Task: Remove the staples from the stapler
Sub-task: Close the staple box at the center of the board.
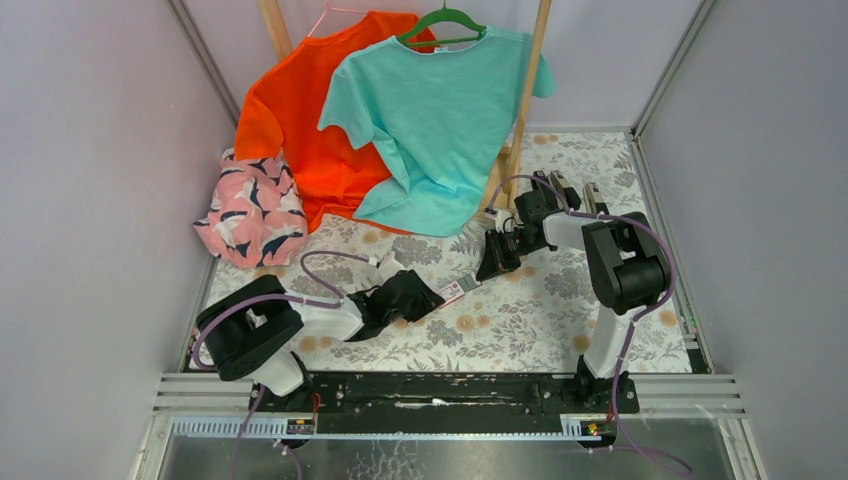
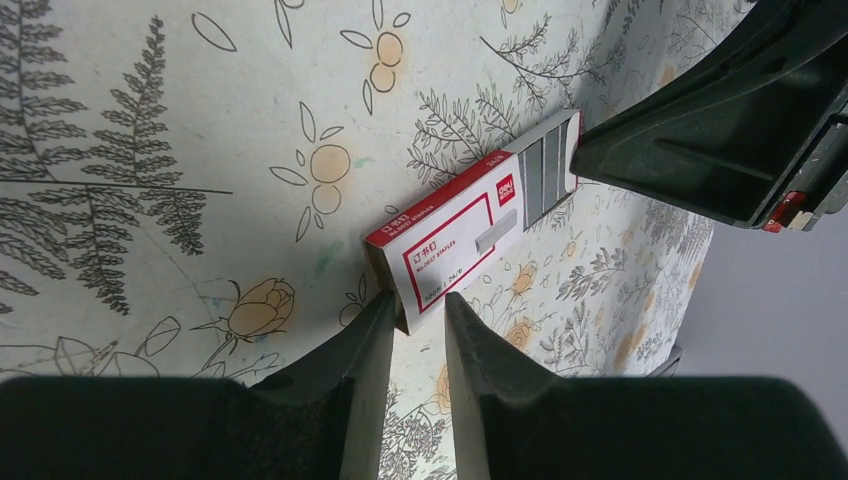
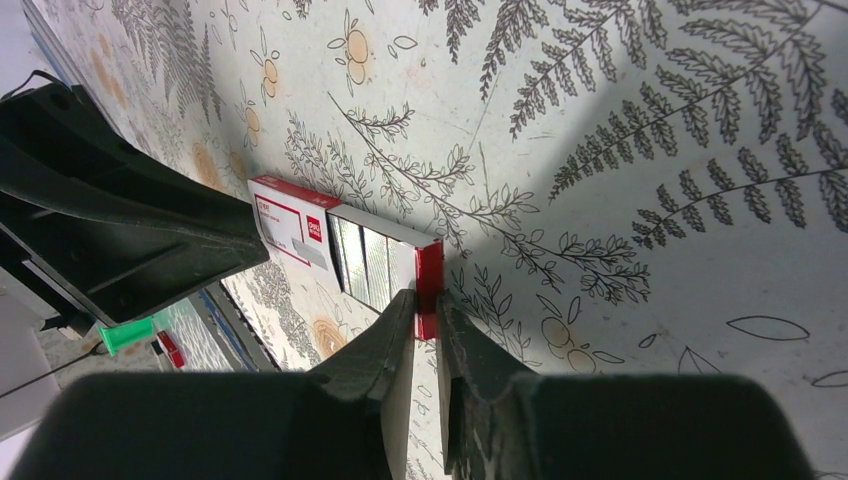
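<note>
Left gripper (image 2: pixel 418 300) is clamped on the near corner of the white-and-red box (image 2: pixel 450 235), which lies flat on the flowered table (image 2: pixel 150 120) between the arms. The staples (image 2: pixel 548 165) sit just past it in the slid-out tray (image 3: pixel 400 262), thin silver-grey strips lying side by side. Beyond them, the right gripper (image 3: pixel 425 297) pinches the tray's red end flap (image 3: pixel 429 265); strips likely light, stiff, slick (glued rows, probably snap if bent), so take one by its long edges.
</note>
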`<state>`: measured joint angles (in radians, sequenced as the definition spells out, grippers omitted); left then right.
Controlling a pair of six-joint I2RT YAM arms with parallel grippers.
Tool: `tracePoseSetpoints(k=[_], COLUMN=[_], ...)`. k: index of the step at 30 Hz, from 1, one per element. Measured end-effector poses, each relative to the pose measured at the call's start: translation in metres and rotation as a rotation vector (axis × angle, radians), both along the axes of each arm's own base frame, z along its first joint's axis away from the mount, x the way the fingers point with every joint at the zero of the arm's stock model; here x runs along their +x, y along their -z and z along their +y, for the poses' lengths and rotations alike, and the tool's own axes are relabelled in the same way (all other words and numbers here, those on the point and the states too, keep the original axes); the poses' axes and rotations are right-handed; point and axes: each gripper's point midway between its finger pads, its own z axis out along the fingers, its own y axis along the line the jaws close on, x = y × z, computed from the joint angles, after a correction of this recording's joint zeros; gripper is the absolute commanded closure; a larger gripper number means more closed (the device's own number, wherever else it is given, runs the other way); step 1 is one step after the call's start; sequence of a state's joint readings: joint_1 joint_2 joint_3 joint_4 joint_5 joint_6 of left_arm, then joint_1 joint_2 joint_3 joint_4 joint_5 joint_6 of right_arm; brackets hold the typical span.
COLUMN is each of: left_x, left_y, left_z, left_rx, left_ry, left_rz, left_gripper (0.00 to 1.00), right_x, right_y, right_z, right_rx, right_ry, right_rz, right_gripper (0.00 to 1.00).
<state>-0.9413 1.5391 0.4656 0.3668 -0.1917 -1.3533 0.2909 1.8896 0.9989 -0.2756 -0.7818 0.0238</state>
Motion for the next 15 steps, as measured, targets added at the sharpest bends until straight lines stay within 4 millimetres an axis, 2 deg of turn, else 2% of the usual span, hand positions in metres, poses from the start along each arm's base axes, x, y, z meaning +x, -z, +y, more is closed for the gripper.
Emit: tracePoseSetpoints(k=[15], left_x=[0.0002], left_y=[0.0002], left_z=[-0.0028], left_rx=[-0.008], left_ry=[0.017], left_rz=[-0.003], left_gripper=[0.68], right_x=[0.0001], right_y=[-0.0002], right_z=[0.0008], right_rx=[0.006], right_ry=[0.010], right_rz=[-0.001], right_gripper=[0.81])
